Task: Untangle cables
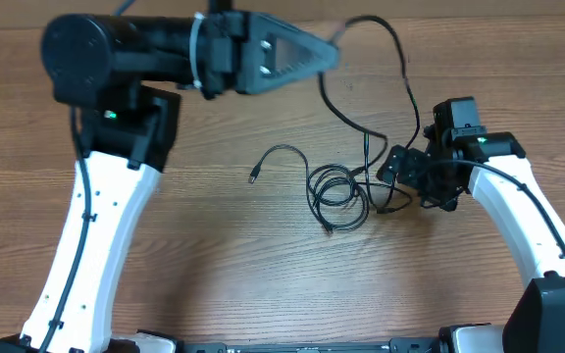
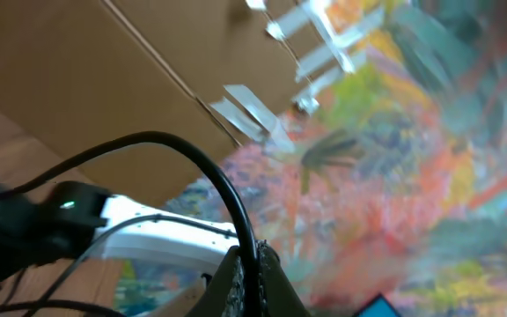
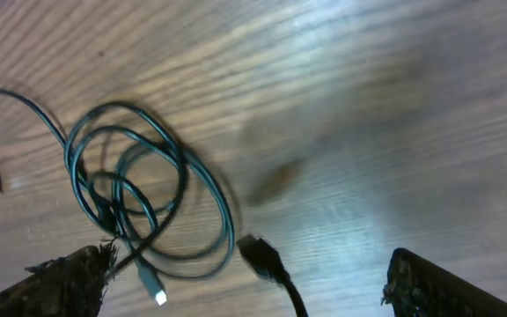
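My left pincer (image 2: pixel 255 275) pinches one thin black cord (image 1: pixel 405 71) high to tug it loose, while my right pincer (image 3: pixel 252 280) hangs spread.

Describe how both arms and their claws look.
The left arm and right arm have white links, black joints, a green light each and black wiring running along the white shells. The left claw is a black tapered wedge; the right claw is black too.
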